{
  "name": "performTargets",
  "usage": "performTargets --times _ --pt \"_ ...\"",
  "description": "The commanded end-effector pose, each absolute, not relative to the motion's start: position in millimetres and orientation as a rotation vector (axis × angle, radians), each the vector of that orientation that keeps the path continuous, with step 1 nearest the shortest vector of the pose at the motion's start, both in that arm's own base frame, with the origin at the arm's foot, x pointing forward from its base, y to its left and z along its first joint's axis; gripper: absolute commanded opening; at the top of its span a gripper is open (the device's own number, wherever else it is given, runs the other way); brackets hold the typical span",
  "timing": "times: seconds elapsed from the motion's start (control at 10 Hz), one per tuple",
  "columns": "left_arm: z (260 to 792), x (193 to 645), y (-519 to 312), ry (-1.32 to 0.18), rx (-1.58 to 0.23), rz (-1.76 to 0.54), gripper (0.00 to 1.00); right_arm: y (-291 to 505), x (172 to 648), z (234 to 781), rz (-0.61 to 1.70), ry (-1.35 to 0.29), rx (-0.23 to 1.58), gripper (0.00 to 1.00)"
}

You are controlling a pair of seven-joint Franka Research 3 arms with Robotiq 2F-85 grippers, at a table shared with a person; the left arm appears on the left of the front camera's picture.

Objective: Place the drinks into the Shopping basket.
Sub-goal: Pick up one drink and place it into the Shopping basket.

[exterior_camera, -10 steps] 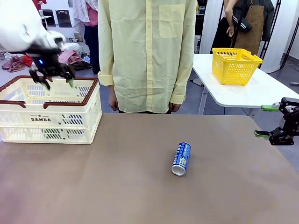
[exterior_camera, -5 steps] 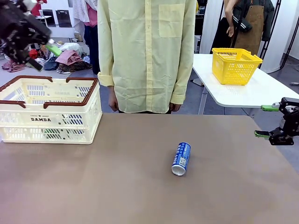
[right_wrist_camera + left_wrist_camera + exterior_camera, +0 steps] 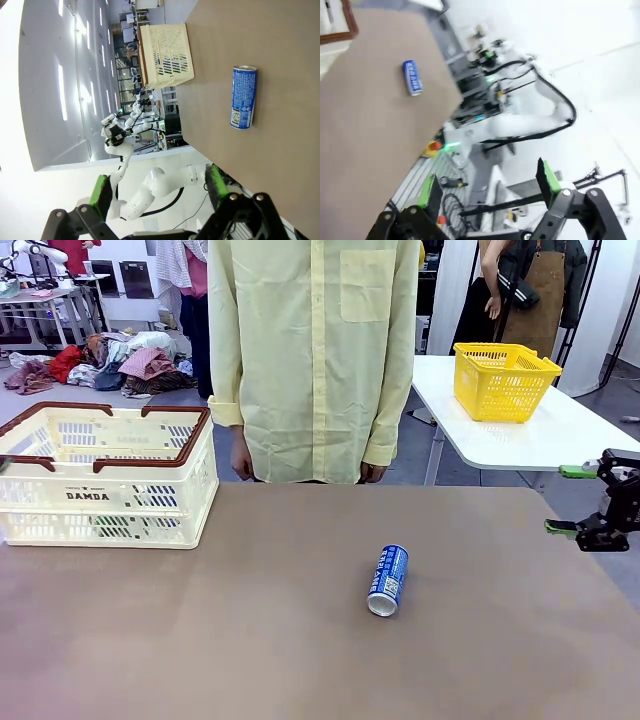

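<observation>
One blue drink can (image 3: 388, 580) with white print lies on its side on the brown table, right of the middle, and nothing touches it. The same can (image 3: 412, 77) is far off in the left wrist view, and it (image 3: 244, 97) lies ahead of the fingers in the right wrist view. The cream Shopping basket (image 3: 100, 475) with brown handles stands at the table's far left. My right gripper (image 3: 555, 500) hovers open beyond the table's right edge. Its jaws (image 3: 159, 190) hold nothing. My left gripper (image 3: 487, 185) is open and empty, high above the table.
A person in a pale yellow shirt (image 3: 315, 360) stands at the far edge, arms hanging down. A yellow mesh basket (image 3: 500, 380) sits on a white table behind at the right. The Shopping basket's corner (image 3: 335, 25) shows in the left wrist view.
My left arm rose from just over the Shopping basket, up and left, and left the front view. The right arm and the blue can have not moved.
</observation>
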State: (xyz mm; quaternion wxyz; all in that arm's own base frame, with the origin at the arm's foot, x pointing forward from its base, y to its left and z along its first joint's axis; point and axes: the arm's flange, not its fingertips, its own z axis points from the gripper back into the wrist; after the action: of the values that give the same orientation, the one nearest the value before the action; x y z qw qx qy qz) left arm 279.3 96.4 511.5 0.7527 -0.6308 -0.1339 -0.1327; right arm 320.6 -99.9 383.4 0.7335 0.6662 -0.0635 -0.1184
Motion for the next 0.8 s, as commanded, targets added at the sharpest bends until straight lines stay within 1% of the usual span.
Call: performTargets --times 0.0,0.1,0.2,0.3,0.7 --pt "477.6 327.4 133.3 -0.215 -1.539 -0.265 1.00 -98.4 322.1 387.4 -0.273 -0.146 1.474 1.00" --pt "472.8 342.8 131.7 -0.179 -1.531 -0.280 1.00 -98.4 322.1 387.4 -0.273 -0.146 1.474 1.00" --pt "475.7 357.7 124.1 -0.147 -1.464 -0.315 1.00 -98.4 322.1 387.4 -0.273 -0.146 1.474 1.00" --pt "463.8 301.1 132.1 -0.238 -1.530 -0.247 1.00 -98.4 322.1 387.4 -0.273 -0.146 1.474 1.00" --pt "463.8 301.1 132.1 -0.238 -1.530 -0.247 1.00 -98.4 322.1 387.4 -0.273 -0.146 1.474 1.00"
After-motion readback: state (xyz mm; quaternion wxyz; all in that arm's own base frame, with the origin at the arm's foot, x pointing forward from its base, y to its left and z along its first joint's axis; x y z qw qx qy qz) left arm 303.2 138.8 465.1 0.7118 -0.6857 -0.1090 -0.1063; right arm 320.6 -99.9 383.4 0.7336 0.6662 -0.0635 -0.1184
